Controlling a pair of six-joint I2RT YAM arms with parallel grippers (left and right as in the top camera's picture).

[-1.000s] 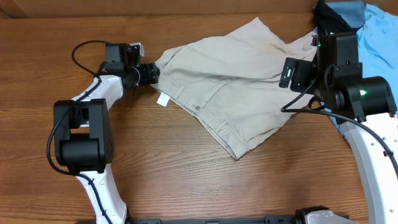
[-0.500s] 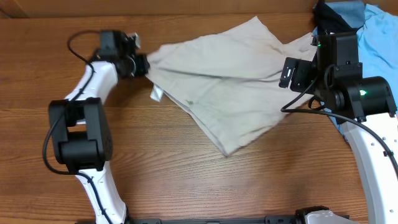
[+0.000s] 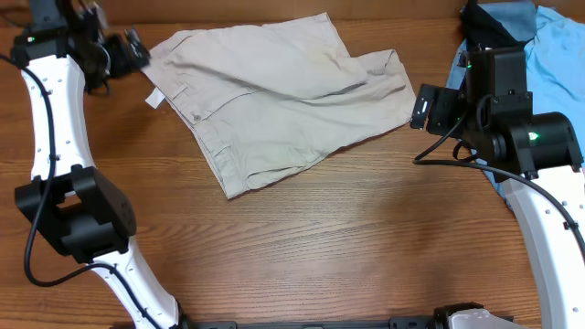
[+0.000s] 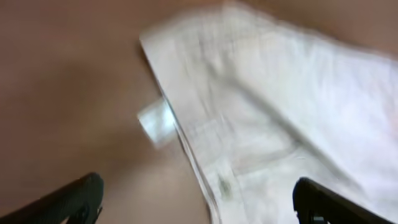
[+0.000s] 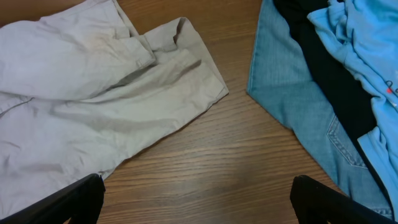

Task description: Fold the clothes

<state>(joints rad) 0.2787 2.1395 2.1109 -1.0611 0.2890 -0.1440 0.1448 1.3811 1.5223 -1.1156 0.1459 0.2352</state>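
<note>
The clothes, a pair of beige shorts [image 3: 274,91], lie spread flat at the back middle of the table, waistband to the left with a small white label [image 3: 154,98] sticking out. My left gripper [image 3: 130,47] hovers just left of the waistband corner, open and holding nothing. In the blurred left wrist view the waistband edge [image 4: 193,155] and the label [image 4: 157,121] run between the wide-apart fingers of the left gripper [image 4: 199,205]. My right gripper [image 3: 423,107] stands open beside the shorts' right leg [image 5: 155,87]. Only bare wood shows between the fingertips of the right gripper [image 5: 199,202].
A pile of other garments lies at the back right: blue jeans [image 5: 298,93], a black piece [image 5: 323,68] and a light blue shirt [image 3: 553,46]. The right arm's forearm hangs over part of this pile. Bare wooden table [image 3: 320,247] stretches in front of the shorts.
The left gripper dragged the shorts left and toward the back, then let go and opened, ending at the far left corner. The shorts now lie flatter. The right arm stayed still.
</note>
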